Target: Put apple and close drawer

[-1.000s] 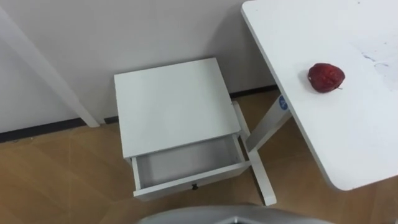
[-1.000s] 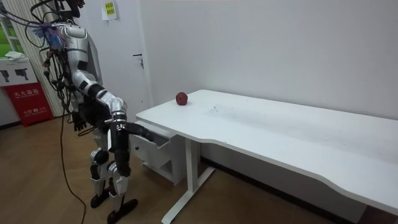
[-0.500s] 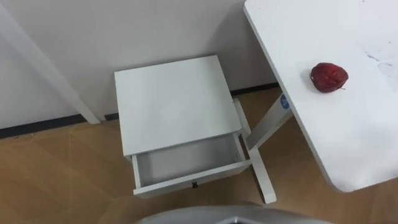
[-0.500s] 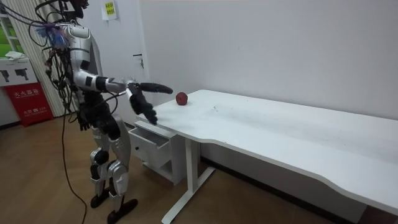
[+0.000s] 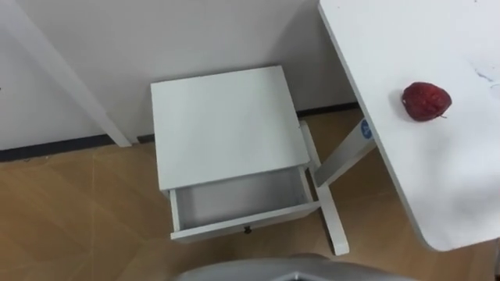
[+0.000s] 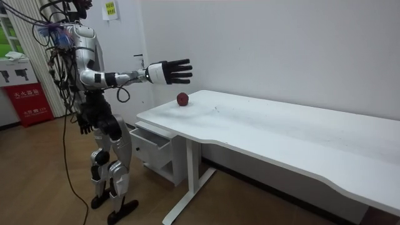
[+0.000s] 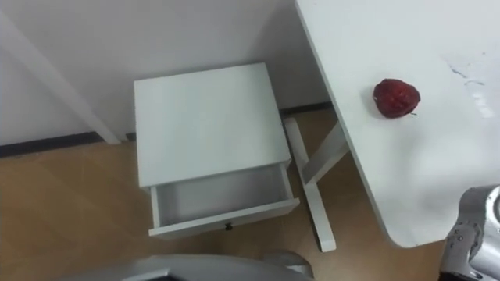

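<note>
The apple [image 5: 426, 101] sits on the tabletop [image 5: 406, 179] near its corner, untouched. I judge nothing is done yet: it must go into the drawer [image 5: 250, 224], which stands pulled out and empty, and the drawer must then be pushed shut. My right robot hand [image 6: 169, 71] hovers with fingers spread, above and short of the apple. The left robot hand [image 6: 83, 127] hangs by the hip; it is open.

The cabinet [image 5: 226, 125] is standing against the far wall [image 5: 195, 39], left of the table [image 5: 445, 172]; its drawer [image 5: 238, 199] is hanging open toward the near side. The apple [image 5: 426, 101] is lying on the table.
</note>
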Robot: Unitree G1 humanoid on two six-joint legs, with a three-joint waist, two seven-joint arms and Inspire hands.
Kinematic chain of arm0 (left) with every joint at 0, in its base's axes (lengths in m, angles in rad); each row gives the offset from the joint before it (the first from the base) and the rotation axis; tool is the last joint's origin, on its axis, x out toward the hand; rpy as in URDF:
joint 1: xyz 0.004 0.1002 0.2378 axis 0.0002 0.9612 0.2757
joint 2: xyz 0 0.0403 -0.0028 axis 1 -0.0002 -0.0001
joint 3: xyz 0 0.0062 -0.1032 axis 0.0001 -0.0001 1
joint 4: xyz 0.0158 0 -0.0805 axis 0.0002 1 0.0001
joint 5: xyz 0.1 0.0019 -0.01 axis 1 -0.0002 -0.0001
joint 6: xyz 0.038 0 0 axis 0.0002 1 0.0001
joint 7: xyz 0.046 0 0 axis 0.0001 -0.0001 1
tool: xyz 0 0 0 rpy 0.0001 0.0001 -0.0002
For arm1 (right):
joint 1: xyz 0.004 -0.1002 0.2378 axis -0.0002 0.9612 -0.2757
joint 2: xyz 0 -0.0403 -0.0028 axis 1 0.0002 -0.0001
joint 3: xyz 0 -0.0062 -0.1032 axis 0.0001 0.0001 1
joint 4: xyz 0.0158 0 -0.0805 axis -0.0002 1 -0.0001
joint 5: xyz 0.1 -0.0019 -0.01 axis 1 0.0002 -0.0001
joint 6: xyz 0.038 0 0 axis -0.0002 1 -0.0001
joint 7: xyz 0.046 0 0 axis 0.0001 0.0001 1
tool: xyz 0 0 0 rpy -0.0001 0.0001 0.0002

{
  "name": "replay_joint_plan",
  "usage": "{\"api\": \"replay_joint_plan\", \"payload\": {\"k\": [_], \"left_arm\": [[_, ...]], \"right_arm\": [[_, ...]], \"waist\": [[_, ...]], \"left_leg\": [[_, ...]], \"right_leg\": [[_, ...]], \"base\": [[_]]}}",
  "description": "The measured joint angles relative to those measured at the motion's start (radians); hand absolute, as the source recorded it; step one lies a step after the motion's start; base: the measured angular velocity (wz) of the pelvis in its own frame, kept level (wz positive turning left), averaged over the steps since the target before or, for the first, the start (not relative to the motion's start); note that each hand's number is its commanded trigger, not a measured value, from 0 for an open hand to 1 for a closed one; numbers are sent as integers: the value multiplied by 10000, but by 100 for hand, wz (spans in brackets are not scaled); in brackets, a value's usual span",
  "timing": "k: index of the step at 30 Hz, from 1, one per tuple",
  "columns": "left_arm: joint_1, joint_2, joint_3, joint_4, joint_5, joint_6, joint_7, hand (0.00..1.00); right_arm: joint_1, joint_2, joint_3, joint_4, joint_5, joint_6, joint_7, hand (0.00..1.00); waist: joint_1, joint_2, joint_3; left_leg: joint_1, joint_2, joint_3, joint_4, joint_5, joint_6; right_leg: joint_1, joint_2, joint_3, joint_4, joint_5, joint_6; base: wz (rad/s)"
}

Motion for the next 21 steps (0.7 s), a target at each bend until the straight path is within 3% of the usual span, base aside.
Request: {"api": "replay_joint_plan", "payload": {"k": [7,10,15,21], "left_arm": [[6,5,24,-143,6,334,-33,0],[12,42,23,-365,11,395,-137,0],[7,186,21,-613,469,452,-152,0],[14,198,19,-900,664,699,-137,0]], "right_arm": [[-429,-452,47,3,-197,731,1668,0],[-664,-693,148,179,-595,818,2012,0],[-965,-846,323,756,-1195,1041,2440,0],[-1308,-905,411,1254,-1245,1420,3166,0]], "waist": [[99,-65,31],[112,-179,85],[211,-384,62],[307,-348,37]], "left_leg": [[-47,5,-213,-11,0,0],[-56,6,-231,-10,0,0],[-67,15,-211,-5,0,0],[-177,20,-290,-3,0,0]], "right_leg": [[42,-12,-192,-28,2,-4],[53,-17,-231,-52,3,-5],[60,-13,-243,-78,11,-17],[36,-65,-648,-82,71,-13]], "base": [[7],[0],[0],[2]]}}
